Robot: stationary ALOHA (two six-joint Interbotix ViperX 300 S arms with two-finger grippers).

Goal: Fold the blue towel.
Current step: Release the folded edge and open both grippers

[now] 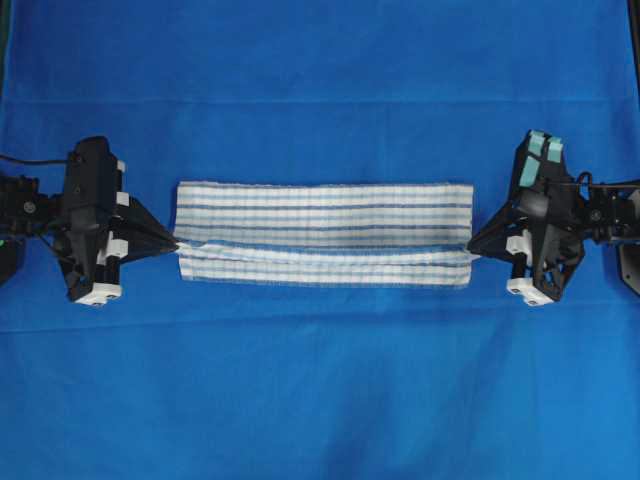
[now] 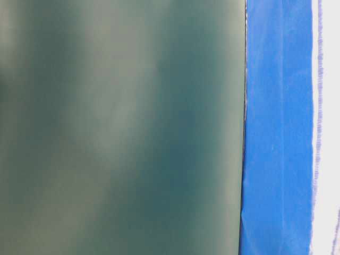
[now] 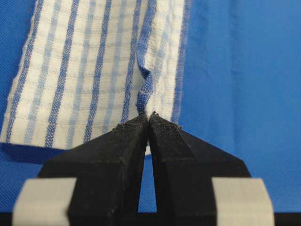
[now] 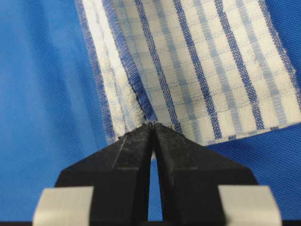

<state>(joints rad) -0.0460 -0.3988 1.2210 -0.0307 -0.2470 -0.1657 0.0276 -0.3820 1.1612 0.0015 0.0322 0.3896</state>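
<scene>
The blue towel (image 1: 325, 215), white with thin blue stripes, lies as a long band across the middle of the overhead view. Its near long edge is folded over onto itself in a narrow strip. At the towel's left end my left gripper (image 1: 174, 245) is shut on the folded edge. The left wrist view shows the tips of the left gripper (image 3: 148, 115) pinching a puckered ridge of the towel (image 3: 80, 70). My right gripper (image 1: 472, 250) is shut on the same edge at the right end. In the right wrist view the right gripper (image 4: 153, 125) nips the towel (image 4: 221, 70) at a small crease.
A large plain blue cloth (image 1: 320, 400) covers the table on all sides of the towel. The table-level view is mostly filled by a blurred dark green surface (image 2: 117, 127), with a strip of blue cloth (image 2: 276, 127) beside it.
</scene>
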